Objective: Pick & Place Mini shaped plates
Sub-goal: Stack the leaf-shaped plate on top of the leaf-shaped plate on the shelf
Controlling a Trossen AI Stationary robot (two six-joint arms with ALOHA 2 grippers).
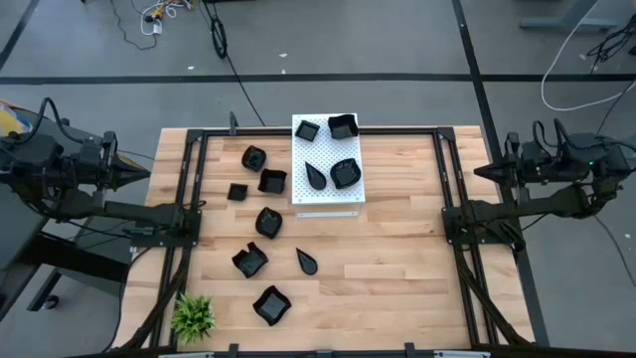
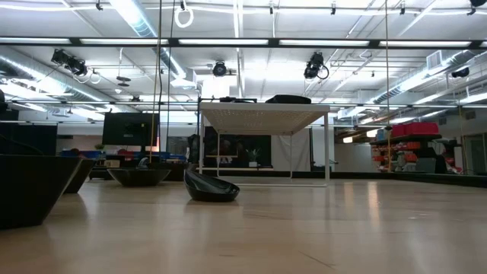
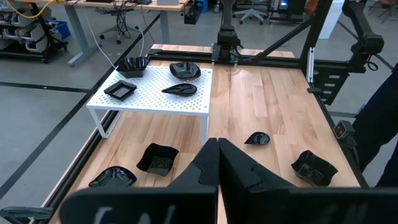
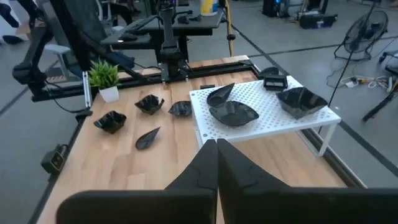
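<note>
Eleven plates (image 1: 268, 222) between (closed) grippers (image 1: 144, 174)

Wooden table (image 1: 397, 259) carries black plates (image 1: 268, 222), white board (image 1: 328, 199), plant (image 1: 193, 316).

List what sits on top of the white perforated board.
Four mini shaped plates rest on the white perforated board: a small square, a larger angular dish, a teardrop and a rounded dish. The tabletop beneath the board is covered from above.

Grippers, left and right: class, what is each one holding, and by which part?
Nothing. The left gripper and right gripper have fingers shut on nothing, parked off the table's sides.
</note>
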